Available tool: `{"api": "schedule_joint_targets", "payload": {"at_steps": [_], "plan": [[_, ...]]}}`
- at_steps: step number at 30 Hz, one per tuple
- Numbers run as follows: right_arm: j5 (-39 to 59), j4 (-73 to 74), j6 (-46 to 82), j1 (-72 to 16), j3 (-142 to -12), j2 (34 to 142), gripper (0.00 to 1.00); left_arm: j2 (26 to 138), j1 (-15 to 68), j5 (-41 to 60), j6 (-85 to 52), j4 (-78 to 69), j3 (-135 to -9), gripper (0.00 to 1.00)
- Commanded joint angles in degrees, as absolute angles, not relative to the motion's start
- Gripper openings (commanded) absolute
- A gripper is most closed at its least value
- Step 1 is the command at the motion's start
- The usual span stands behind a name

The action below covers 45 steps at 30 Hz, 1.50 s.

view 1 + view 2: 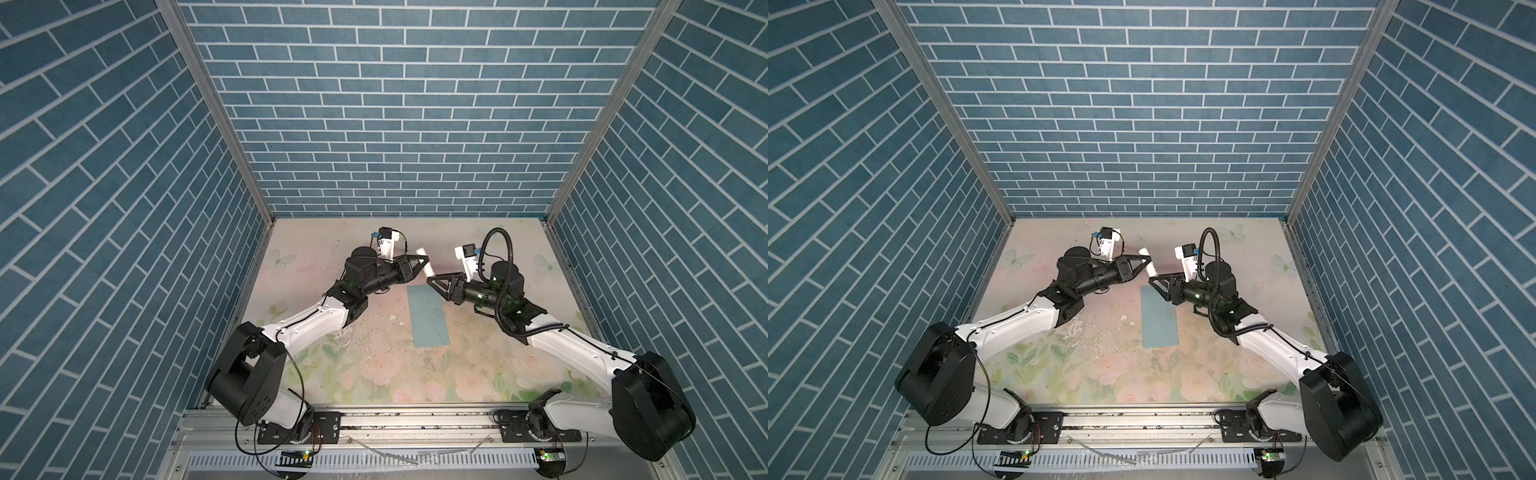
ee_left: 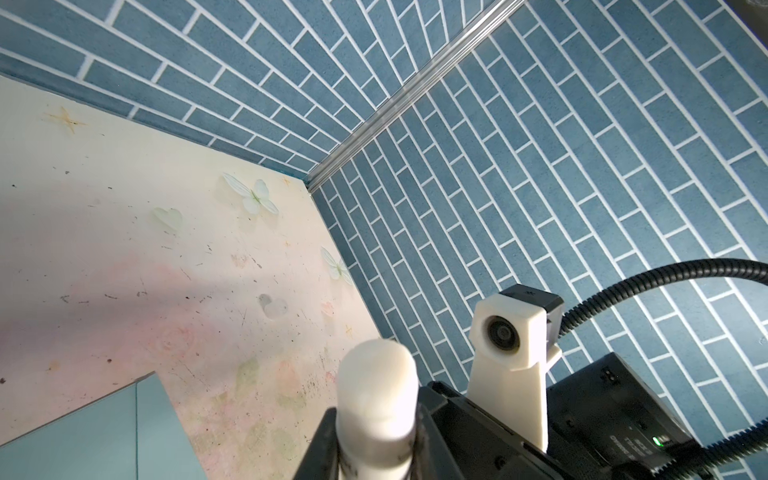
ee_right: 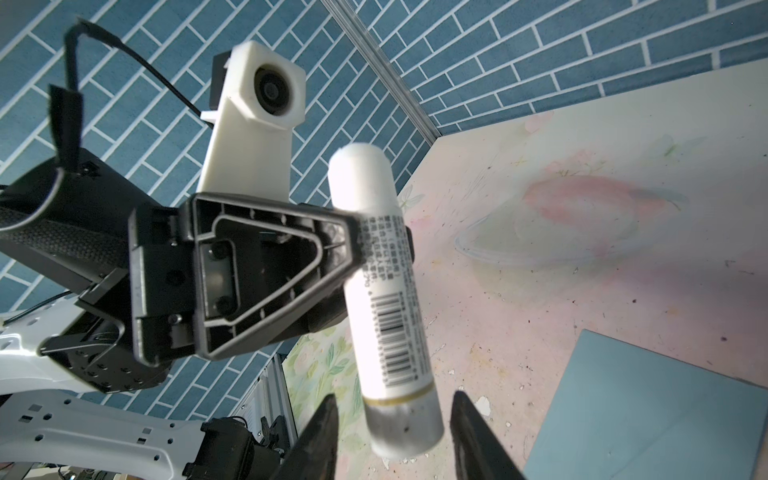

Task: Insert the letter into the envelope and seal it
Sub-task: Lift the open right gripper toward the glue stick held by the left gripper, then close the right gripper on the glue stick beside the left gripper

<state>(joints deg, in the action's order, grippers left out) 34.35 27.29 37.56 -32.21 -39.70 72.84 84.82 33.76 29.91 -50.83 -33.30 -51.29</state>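
One glue stick (image 3: 386, 291) pinched in left pincer (image 1: 424, 262); right pincer (image 3: 395, 409) spread astride its end; one envelope (image 1: 428, 316) flat.

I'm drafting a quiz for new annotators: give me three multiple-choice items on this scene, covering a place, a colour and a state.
1. Where is the envelope? A standing on edge; B flat on the table; C held aloft.
2. What colour is the glue stick's tube? A red; B black; C white.
3. How do the right gripper's jaws stand? A apart, either side of the stick's end; B clamped on the envelope; C out of sight.
Key: 1 B, it lies flat; 2 C, white with a barcode; 3 A, gaps show on both sides.
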Motion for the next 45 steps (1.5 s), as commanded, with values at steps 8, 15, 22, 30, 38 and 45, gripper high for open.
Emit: {"api": "schedule_joint_targets", "payload": {"at_steps": [8,15,22,30,38,45], "plan": [[37.0,32.1,38.5,-32.0,-45.3,76.1,0.32,83.3,33.5,32.0,-51.5,-34.9,-53.0,0.0],[38.7,35.0,41.1,-32.0,-45.7,78.3,0.15,83.1,33.5,31.9,-51.7,-35.4,-52.6,0.0],[39.0,36.4,42.2,-32.0,-45.8,78.7,0.03,83.4,33.5,32.0,-51.8,-36.5,-52.4,0.0],[39.3,37.4,42.5,-32.0,-46.0,78.9,0.0,83.1,33.5,31.6,-51.7,-40.1,-50.9,0.34],[40.4,39.7,44.3,-32.0,-46.2,79.7,0.0,83.5,33.5,31.6,-51.9,-41.8,-50.3,0.43],[41.4,40.5,44.8,-32.0,-46.4,80.1,0.0,84.0,33.6,31.7,-52.1,-42.0,-50.3,0.41]]}}
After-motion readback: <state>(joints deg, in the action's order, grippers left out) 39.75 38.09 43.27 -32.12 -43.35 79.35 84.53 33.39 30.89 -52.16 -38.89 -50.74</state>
